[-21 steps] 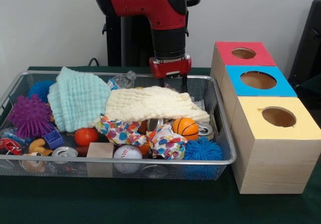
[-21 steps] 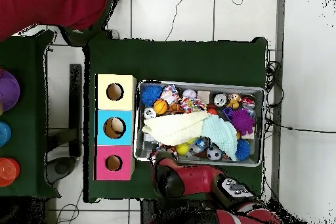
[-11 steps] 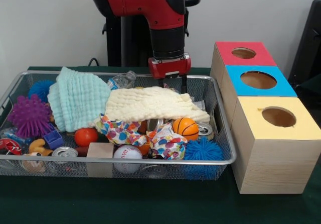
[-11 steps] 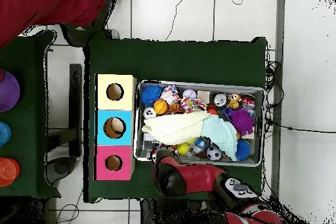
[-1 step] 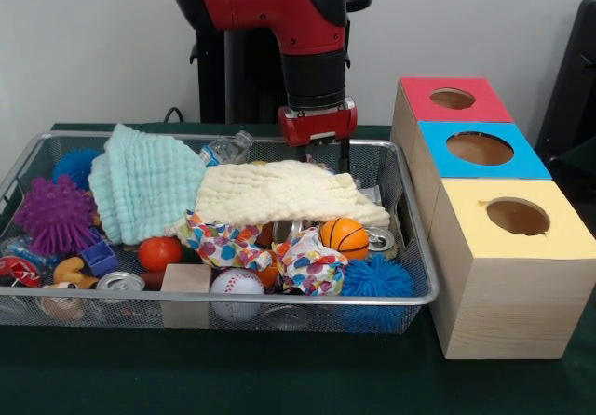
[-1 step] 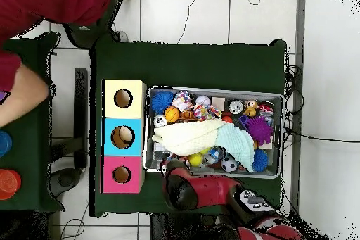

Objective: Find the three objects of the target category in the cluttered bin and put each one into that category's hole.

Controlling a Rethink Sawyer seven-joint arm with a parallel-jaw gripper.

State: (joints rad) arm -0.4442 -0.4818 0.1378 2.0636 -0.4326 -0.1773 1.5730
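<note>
**Gripper barely shifted; a person's arm now at the edge**

Since half a second ago the gripper [image 5: 322, 159] has edged slightly sideways along the far rim of the wire bin [image 5: 279, 300]. In the overhead view a person's forearm [image 6: 21, 96] has come in at the left edge, cut off by the frame and well apart from the bin.

The gripper hangs at the bin's far side, just above the cream cloth [image 5: 284, 194]. Its lower end drops behind the rim and the cloth, but I can tell that it is open. From overhead the red arm covers it entirely.

The cream cloth and a mint cloth [image 5: 144, 182] lie over the middle of the clutter and hide whatever is under them. Along the near side a small basketball [image 5: 344, 236], a baseball [image 5: 237, 289], a blue spiky ball [image 5: 376, 277], an orange ball [image 5: 160, 252], a wooden block [image 5: 186, 278] and a can [image 5: 119, 283] show. A purple spiky ball [image 5: 54, 213] sits at the left end. A plastic bottle [image 5: 228, 148], possibly crushed, pokes out behind the cloths.

Beside the bin stand the red box [image 5: 452, 100], blue box [image 5: 480, 150] and yellow box [image 5: 512, 220], each with a round hole on top.
</note>
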